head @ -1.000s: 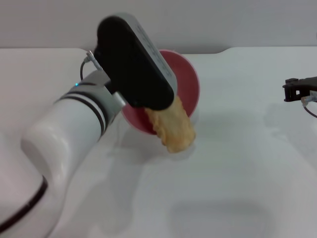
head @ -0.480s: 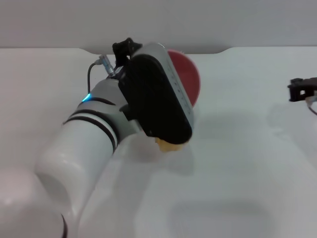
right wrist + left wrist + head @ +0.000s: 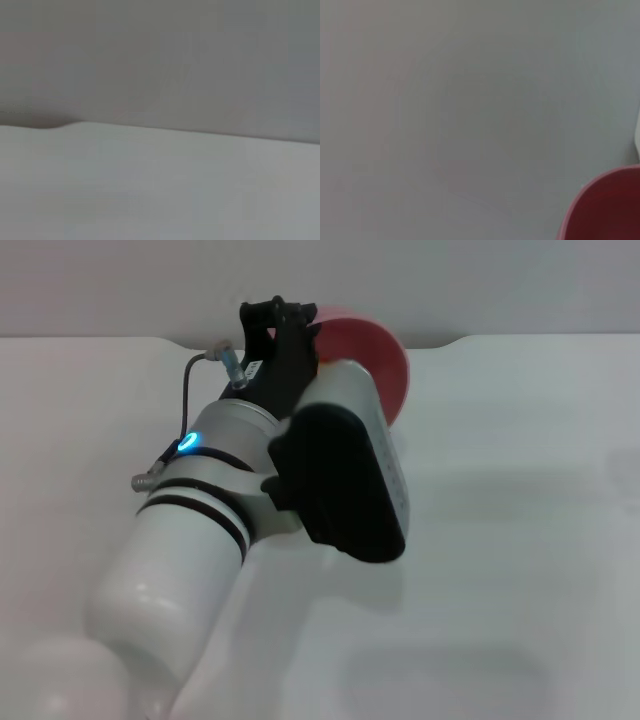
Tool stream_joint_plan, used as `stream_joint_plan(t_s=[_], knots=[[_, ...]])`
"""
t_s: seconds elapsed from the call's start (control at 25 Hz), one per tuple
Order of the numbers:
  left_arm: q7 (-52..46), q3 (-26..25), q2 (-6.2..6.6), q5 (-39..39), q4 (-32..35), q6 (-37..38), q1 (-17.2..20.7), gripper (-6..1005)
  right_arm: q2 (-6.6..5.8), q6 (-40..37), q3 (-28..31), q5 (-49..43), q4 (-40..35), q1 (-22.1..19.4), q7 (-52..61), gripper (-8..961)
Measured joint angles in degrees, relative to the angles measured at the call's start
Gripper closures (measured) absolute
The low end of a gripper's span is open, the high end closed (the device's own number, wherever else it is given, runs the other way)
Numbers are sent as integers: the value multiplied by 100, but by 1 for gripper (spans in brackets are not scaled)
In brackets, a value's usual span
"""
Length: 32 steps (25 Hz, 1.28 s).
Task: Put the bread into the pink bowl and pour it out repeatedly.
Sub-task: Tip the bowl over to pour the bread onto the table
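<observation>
Left gripper (image 3: 283,325) at the rim of the bowl (image 3: 385,360), fingers' state unclear, bread hidden: a weak rim grip could drop the bowl onto the table (image 3: 520,490).

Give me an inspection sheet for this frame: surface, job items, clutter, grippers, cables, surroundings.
Surface: white table, bare where visible.
Bowl: pink bowl at the left gripper, mostly hidden behind the arm; its rim also shows in the left wrist view.
Bread: not visible; the left arm covers the spot in front of the bowl.
Clutter: nothing seen.
Left gripper: at the bowl's rim, fingers' state cannot be told.
Right gripper: not in view.
Cables: grey cable looping by the left wrist.
Surroundings: grey wall behind the table.
</observation>
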Motion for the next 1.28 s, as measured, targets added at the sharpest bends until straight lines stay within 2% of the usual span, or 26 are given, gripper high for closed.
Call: stream_joint_plan(t_s=[0.12, 0.2, 0.36, 0.52, 0.64, 0.76, 0.96, 1.04, 1.28], knots=[[-493, 198, -7, 860, -213, -30, -3, 952, 1, -17, 108, -2, 65, -35, -85, 953], [-588, 220, -7, 981, -226, -40, -3, 952, 1, -18, 122, -3, 110, -36, -94, 953], [-1250, 368, -8, 1829, -399, -135, 24, 952, -2, -17, 113, -6, 166, -23, -96, 953], [-1969, 613, -11, 2594, -654, -555, -3, 952, -5, 6, 86, -7, 184, 4, -98, 953], [-1969, 613, -11, 2594, -654, -555, -3, 952, -13, 18, 70, -8, 191, 20, -102, 953], [-2284, 771, -9, 3067, -749, -771, 27, 952, -15, 26, 56, -8, 191, 32, -106, 953], [-2296, 809, -8, 3159, -763, -817, 28, 952, -17, 29, 47, -8, 190, 39, -107, 953], [-2353, 889, -3, 3451, -960, -808, -4, 952, -18, 30, 33, -7, 191, 42, -108, 953], [-2381, 830, -7, 3313, -950, -516, -24, 952, -18, 31, -2, -6, 202, 42, -111, 952]])
